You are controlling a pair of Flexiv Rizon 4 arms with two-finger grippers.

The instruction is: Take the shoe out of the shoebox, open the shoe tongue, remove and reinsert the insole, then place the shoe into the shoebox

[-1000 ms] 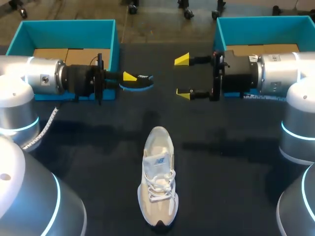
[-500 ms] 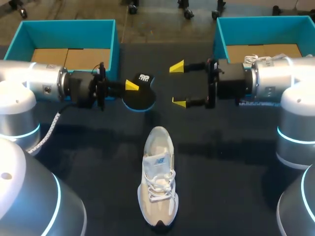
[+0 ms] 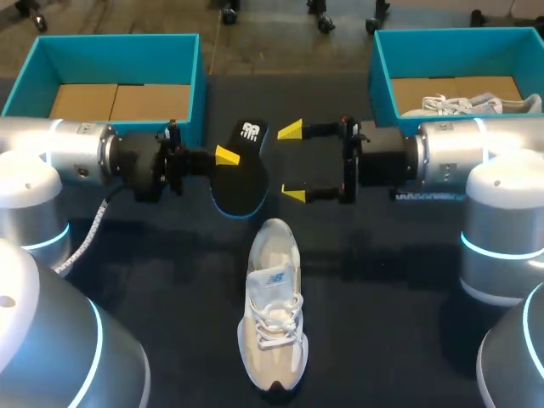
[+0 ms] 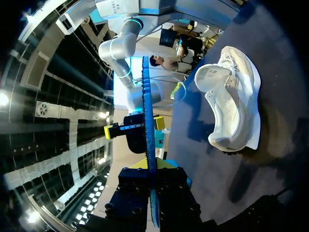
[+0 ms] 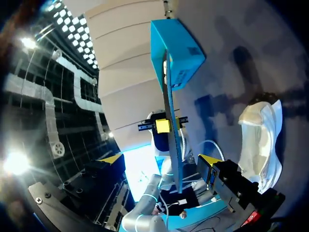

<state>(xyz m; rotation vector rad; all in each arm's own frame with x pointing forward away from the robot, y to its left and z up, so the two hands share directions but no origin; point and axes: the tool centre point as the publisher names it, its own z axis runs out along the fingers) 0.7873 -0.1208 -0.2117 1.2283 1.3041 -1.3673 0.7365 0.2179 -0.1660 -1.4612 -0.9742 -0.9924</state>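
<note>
The shoe (image 3: pixel 274 306) is seen out of the shoebox (image 3: pixel 119 39), laid on the bench (image 3: pixel 170 280) near the middle of its near edge. The insole (image 3: pixel 240 174) has been removed and is clamped by the left end effector (image 3: pixel 228 158) above the bench's middle. Reinsertion and boxing are judged to remain. The right end effector (image 3: pixel 292 161) is spread wide, with nothing gripped, just beside the insole. Since the earlier frames the insole has been turned from edge-on to flat and carried toward the middle, and the right end effector has been brought closer to it.
</note>
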